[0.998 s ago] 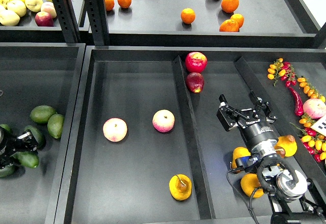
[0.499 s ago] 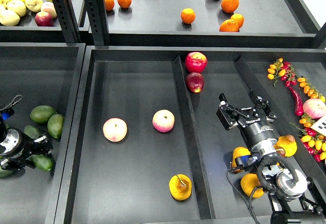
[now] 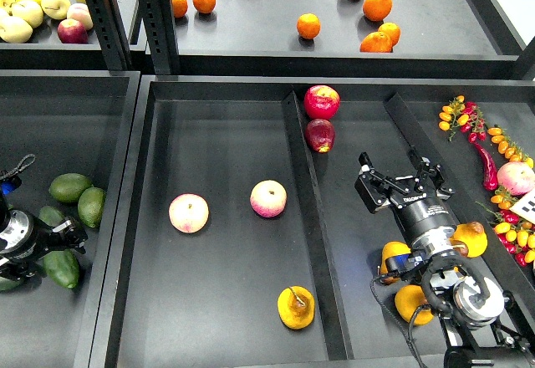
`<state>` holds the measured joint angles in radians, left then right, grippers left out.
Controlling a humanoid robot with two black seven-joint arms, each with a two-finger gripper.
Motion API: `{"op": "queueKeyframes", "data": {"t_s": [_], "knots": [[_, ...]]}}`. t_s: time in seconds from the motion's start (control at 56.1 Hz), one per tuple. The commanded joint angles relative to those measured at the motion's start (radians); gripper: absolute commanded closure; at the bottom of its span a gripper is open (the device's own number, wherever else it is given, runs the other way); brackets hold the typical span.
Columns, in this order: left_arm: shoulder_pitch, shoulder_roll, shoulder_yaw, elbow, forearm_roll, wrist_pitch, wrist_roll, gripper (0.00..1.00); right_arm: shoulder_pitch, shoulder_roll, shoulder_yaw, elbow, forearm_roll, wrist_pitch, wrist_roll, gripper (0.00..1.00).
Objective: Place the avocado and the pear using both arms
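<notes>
The dark green avocado lies beneath my left gripper in the left bin. The gripper is opening above it. The golden-yellow pear with a dark stem lies in the middle tray, near the front, beside the divider. My right gripper is open and empty over the right compartment, well to the right of and beyond the pear. More yellow pears lie around the right arm's wrist.
Paler avocados lie in the left bin. Two pink peaches sit mid-tray. Two red apples lie right of the raised divider. Small tomatoes and chillies fill the far right. Oranges sit on the shelf behind.
My left gripper has shifted slightly right and is opening above the dark avocado, which has turned from lying across to more lengthwise. The right arm has barely moved.
</notes>
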<state>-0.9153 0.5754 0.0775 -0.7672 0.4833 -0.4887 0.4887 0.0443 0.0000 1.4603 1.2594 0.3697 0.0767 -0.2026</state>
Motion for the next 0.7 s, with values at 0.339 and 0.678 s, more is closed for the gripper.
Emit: {"op": "queueKeyframes", "data": {"t_s": [0.339, 0.678], "knots": [[-0.017, 0.041, -0.363, 0.009, -0.06, 0.0, 0.0, 0.05, -0.009, 0.0, -0.005, -0.006, 0.005, 0.0, -0.003, 0.0], [0.019, -0.014, -0.623, -0.012, -0.247, 0.0, 0.0, 0.05, -0.02, 0.0, -0.009, -0.015, 0.005, 0.002, -0.006, 0.0]]}}
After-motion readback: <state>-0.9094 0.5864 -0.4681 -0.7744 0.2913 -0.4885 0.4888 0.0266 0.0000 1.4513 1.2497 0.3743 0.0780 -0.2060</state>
